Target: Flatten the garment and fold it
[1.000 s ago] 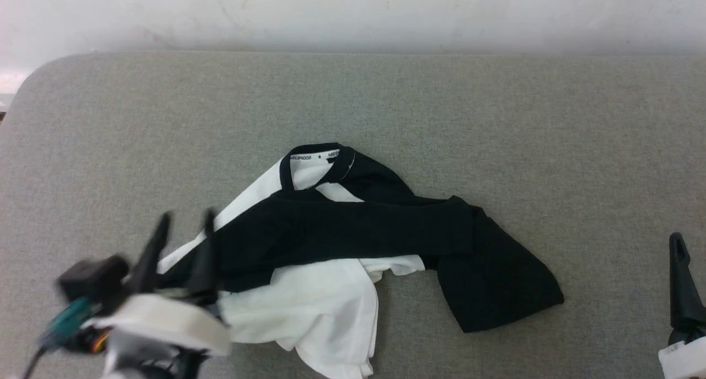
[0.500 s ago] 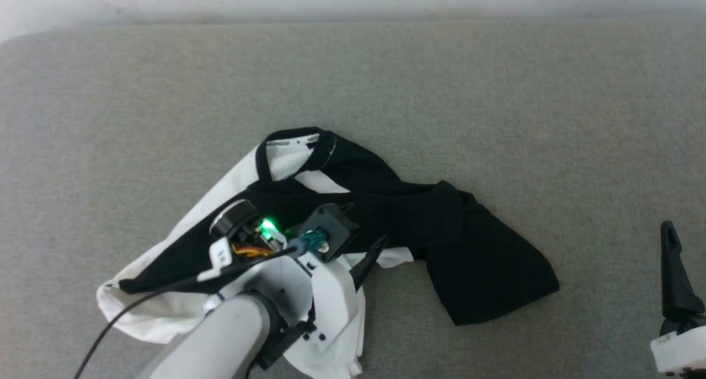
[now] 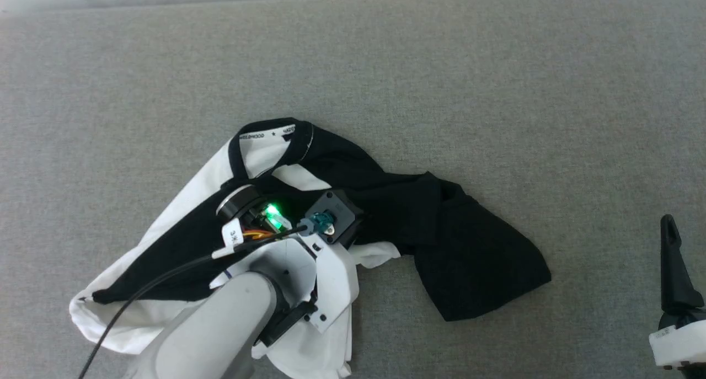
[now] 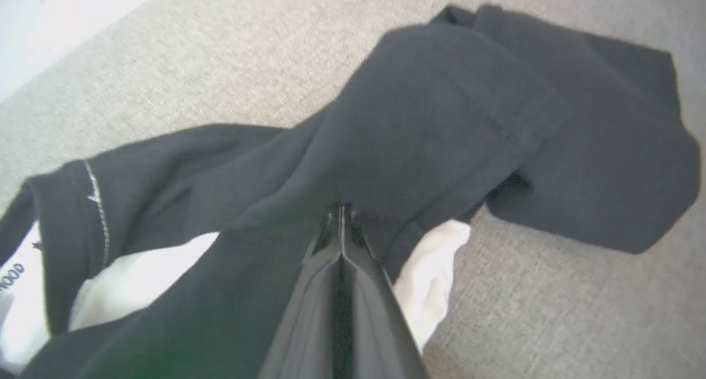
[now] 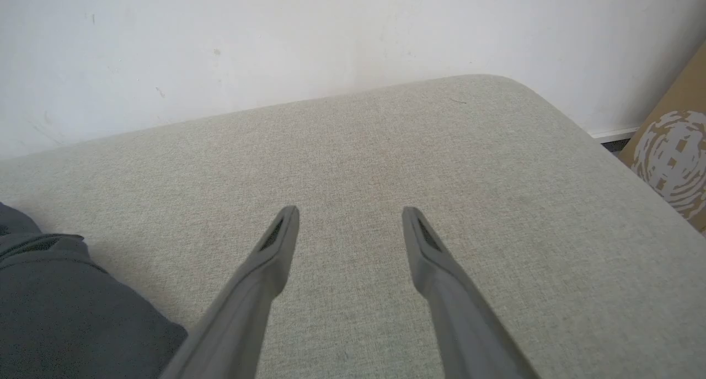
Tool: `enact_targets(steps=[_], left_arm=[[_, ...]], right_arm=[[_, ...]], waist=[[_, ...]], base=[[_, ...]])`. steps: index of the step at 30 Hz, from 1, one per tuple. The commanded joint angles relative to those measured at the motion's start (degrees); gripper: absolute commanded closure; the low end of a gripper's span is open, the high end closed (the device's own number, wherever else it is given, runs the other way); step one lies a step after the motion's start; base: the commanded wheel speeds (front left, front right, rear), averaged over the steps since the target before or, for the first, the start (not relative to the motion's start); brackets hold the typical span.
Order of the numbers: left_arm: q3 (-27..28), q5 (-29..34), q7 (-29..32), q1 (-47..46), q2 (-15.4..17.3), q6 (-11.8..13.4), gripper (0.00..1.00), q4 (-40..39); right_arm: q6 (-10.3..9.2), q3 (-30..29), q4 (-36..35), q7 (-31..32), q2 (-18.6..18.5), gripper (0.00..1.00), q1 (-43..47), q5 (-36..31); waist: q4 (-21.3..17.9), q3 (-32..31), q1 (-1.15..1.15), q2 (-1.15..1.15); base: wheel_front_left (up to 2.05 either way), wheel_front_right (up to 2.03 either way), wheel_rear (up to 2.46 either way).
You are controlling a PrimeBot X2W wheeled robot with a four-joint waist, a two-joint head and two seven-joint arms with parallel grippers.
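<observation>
We note the garment (image 3: 474, 257) crumpled mid-way on the grey surface (image 3: 496, 64), black sections over the white panel. Our left tool (image 4: 342, 224) pinches a black fold, fingers pressed together. Our right tool (image 5: 350, 224) hangs wide and empty, well apart to the right.

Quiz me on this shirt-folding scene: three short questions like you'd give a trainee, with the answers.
1. True or false: the left gripper is shut, pinching the black cloth of the garment.
2. The right gripper is: A) open above the grey padded surface, holding nothing; B) shut on the collar; C) holding a white sleeve.
3. In one word, does the garment lie flat or crumpled?
Key: 1 true; 2 A; 3 crumpled.
</observation>
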Motion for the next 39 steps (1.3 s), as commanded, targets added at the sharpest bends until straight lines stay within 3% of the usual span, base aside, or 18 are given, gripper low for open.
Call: enact_targets(steps=[1,8,12,14,20,23,26,27,28,29,34,39], left_arm=[[0.59,-0.78,-0.63,-0.45,-0.56,0.33,1.00,-0.76],[3.86,-4.15,-2.68,0.76,-1.56,2.73,1.00,-6.42],[9.86,-8.33,-4.62,2.74,-2.03,6.87,1.00,-11.49],[15.13,-11.25,-6.01,4.21,-1.62,9.79,1.00,-14.53],[36.92,-16.35,-11.30,12.15,4.15,20.15,1.00,-19.96],[46.79,-17.74,-13.05,18.94,6.83,23.53,1.00,-19.17],[54.41,-19.55,-14.28,25.62,6.91,26.00,1.00,-17.64],[56.26,-20.19,-14.78,27.37,6.33,26.65,0.71,-17.52],[57.51,-20.66,-15.39,28.89,5.79,26.83,0.17,-17.66],[58.38,-21.29,-15.98,30.03,5.07,26.79,0.00,-17.93],[58.75,-22.20,-18.85,32.17,2.89,25.42,0.00,-20.21],[56.23,-18.13,-19.98,30.96,5.31,24.63,0.00,-24.91]], right_arm=[[-0.04,-0.02,0.16,-0.24,0.12,0.00,-0.68,-0.47],[-0.04,0.25,1.10,-0.20,0.12,0.00,0.66,-0.37],[-0.04,0.35,1.17,0.14,0.12,0.00,1.40,-0.38],[-0.04,0.31,1.05,0.40,0.12,0.00,1.79,-0.40],[-0.04,-0.04,0.60,0.59,0.12,0.00,2.76,-0.09],[-0.04,-0.29,0.79,0.43,0.12,0.00,3.20,0.17],[-0.04,-0.52,0.98,0.30,0.12,0.00,3.46,0.24],[-0.04,-0.62,1.01,0.30,0.12,0.00,3.50,0.25],[-0.04,-0.71,1.04,0.32,0.12,0.00,3.52,0.23],[-0.04,-0.77,1.05,0.39,0.12,0.00,3.50,0.18],[-0.04,-0.57,0.72,1.04,0.12,0.00,2.92,-0.25],[-0.04,-0.44,0.52,1.55,0.12,0.00,2.46,-0.52]], waist=[[0.94,-1.29,-0.01,0.00],[3.39,-5.85,-0.01,0.00],[4.42,-8.13,-0.01,0.00],[4.70,-8.90,-0.01,0.00],[4.95,-9.41,-0.01,0.00],[4.92,-9.21,-0.01,0.00],[4.95,-9.00,-0.01,0.00],[5.04,-8.92,-0.01,0.00],[5.16,-8.84,-0.01,0.00],[5.34,-8.74,-0.01,0.00],[6.52,-8.60,-0.01,0.00],[7.18,-8.88,-0.01,0.00]], base=[[0.00,0.00,0.00],[0.00,0.00,0.00],[0.00,0.00,0.00],[0.00,0.00,0.00],[0.00,0.00,0.00],[0.00,0.00,0.00],[0.00,0.00,0.00],[0.00,0.00,0.00],[0.00,0.00,0.00],[0.00,0.00,0.00],[0.00,0.00,0.00],[0.00,0.00,0.00]])
